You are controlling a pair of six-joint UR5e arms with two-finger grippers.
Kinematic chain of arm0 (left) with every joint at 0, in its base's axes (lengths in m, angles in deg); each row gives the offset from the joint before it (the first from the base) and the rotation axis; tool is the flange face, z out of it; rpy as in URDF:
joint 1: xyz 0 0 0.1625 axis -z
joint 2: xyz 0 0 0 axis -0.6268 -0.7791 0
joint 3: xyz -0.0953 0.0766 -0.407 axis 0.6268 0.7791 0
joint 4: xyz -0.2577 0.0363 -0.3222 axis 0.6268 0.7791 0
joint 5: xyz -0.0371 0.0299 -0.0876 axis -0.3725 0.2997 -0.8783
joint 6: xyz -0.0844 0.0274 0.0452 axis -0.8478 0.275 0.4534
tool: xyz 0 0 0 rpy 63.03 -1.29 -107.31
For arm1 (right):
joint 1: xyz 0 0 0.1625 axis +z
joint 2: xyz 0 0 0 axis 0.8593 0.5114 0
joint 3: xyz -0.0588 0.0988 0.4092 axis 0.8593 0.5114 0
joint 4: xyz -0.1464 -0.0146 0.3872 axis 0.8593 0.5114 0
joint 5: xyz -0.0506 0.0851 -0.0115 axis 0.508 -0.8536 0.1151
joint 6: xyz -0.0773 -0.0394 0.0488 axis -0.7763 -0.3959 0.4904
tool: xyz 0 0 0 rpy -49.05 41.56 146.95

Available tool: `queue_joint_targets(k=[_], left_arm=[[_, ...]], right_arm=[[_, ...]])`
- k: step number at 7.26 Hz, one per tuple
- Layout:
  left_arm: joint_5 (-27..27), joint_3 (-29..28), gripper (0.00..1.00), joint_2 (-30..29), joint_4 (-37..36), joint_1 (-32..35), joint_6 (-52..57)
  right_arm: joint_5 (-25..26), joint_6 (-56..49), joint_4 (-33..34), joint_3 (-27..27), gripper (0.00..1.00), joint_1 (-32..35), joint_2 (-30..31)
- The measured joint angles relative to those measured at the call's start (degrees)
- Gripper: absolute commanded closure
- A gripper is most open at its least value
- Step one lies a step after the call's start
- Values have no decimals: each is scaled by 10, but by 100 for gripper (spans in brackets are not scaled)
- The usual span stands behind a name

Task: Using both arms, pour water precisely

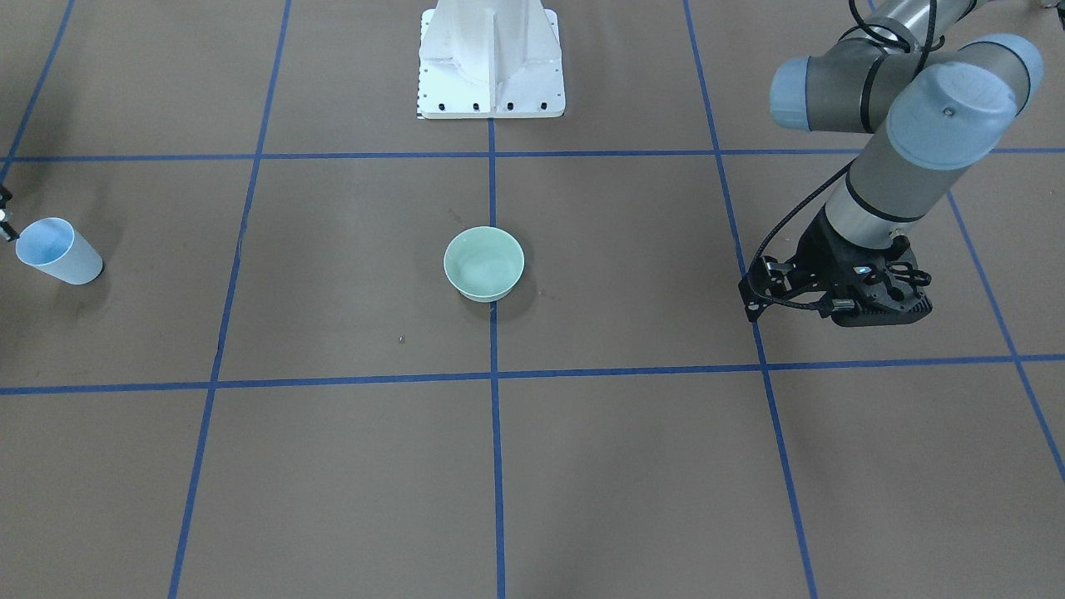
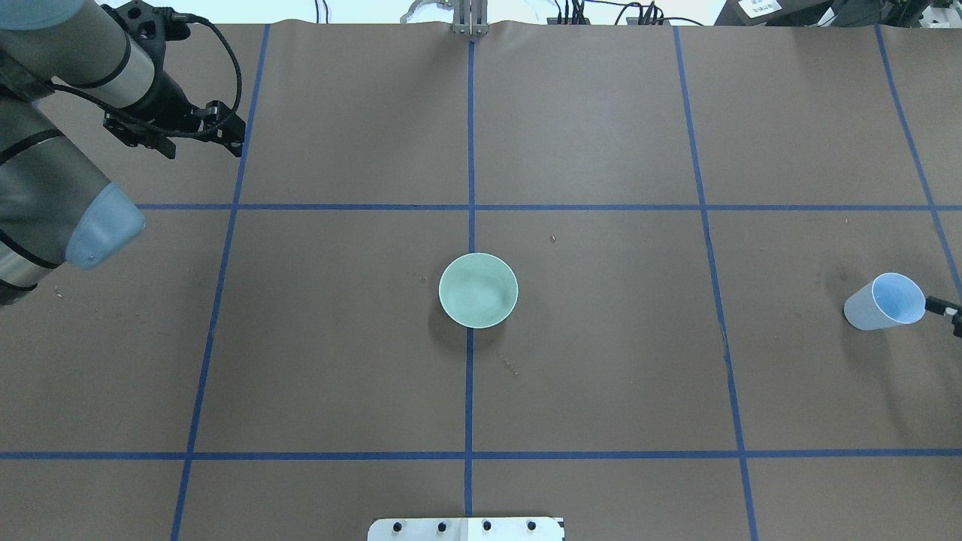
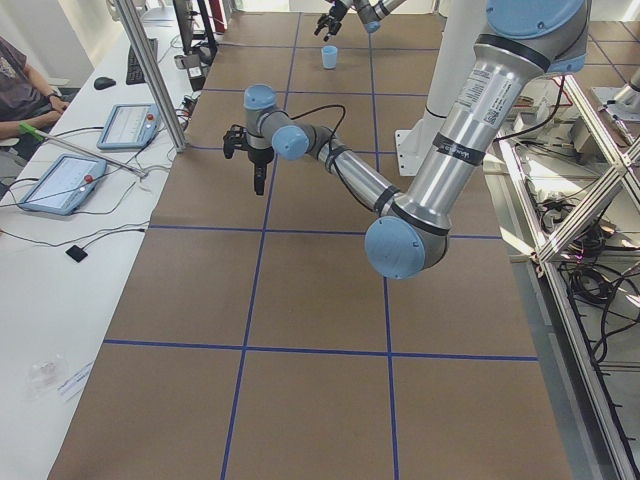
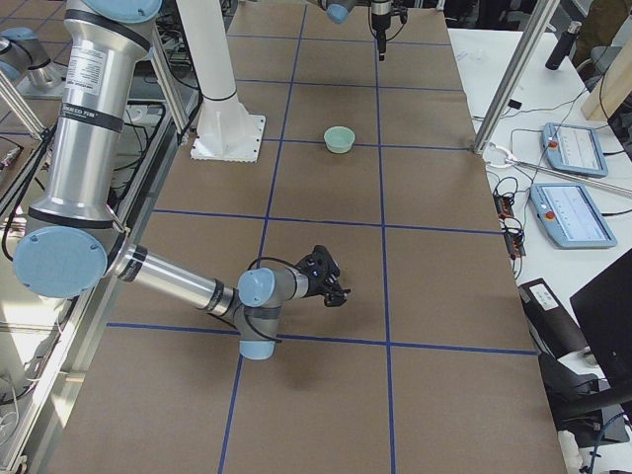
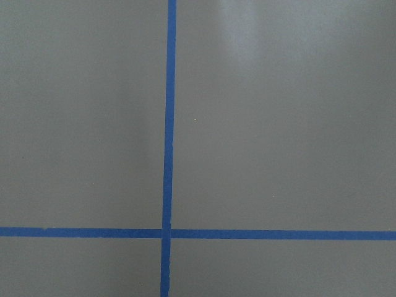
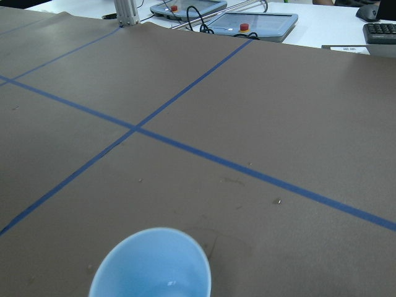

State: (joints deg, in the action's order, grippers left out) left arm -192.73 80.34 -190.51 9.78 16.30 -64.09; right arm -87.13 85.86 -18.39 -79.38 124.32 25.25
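1. Little water (image 6: 168, 284) shows: one faint white glint at the bottom of the pale blue plastic cup (image 6: 151, 267), which stands upright on the brown, blue-taped table (image 1: 624, 466), far toward the robot's right.
2. Right gripper (image 2: 951, 315) sits just beside that cup's rim, fingers parted, holding nothing.
3. Left gripper (image 3: 259, 178) hangs over the table pointing down; its fingers are wide open.
4. Mint-green round bowl (image 1: 484, 263) stands mid-table, well apart from both.

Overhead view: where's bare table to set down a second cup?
Bare paper both sides of the green bowl: toward the blue cup and toward the left gripper. The row by the white pedestal is bare too. Tight only at the cup, the right gripper beside it.
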Motion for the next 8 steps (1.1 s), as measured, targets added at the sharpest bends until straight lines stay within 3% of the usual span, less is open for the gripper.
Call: queue_joint_targets(k=[1, 5, 8], left_arm=[[1, 4, 0, -11, 1, -20, -36], [36, -5, 3, -83, 2, -176, -175], [39, -94, 14, -149, 16, -225, -173]], right_arm=[[-55, -5, 66, -2, 1, 50, -43], [-121, -10, 370, -96, 1, 106, -114], [-128, -100, 619, -178, 1, 114, -129]])
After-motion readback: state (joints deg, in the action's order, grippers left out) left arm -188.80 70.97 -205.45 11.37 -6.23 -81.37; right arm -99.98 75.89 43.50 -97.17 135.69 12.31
